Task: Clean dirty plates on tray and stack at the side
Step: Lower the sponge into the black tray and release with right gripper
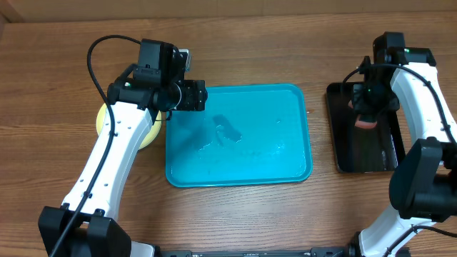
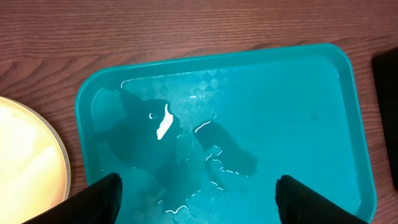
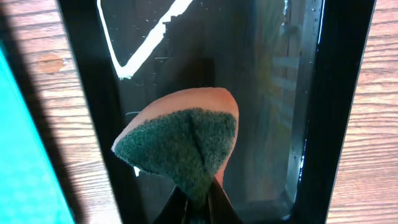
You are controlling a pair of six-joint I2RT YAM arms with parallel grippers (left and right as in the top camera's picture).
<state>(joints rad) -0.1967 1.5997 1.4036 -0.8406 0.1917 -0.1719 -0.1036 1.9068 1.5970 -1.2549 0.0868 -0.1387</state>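
Note:
The teal tray [image 1: 293,153] lies mid-table with a film of water and holds no plates; it fills the left wrist view [image 2: 298,99]. A yellow-green rimmed plate with a pale centre [image 1: 146,135] lies on the table left of the tray, largely under my left arm; its edge shows in the left wrist view [image 2: 28,162]. I cannot tell whether more plates lie beneath it. My left gripper [image 2: 198,198] is open and empty above the tray's left end. My right gripper [image 3: 198,208] is shut on an orange sponge with a green scouring face [image 3: 183,140] over the black tray [image 1: 350,160].
The glossy black tray [image 3: 87,93] stands right of the teal tray, wet inside. Wooden tabletop [image 1: 57,71] surrounds both trays. Cables run from both arms.

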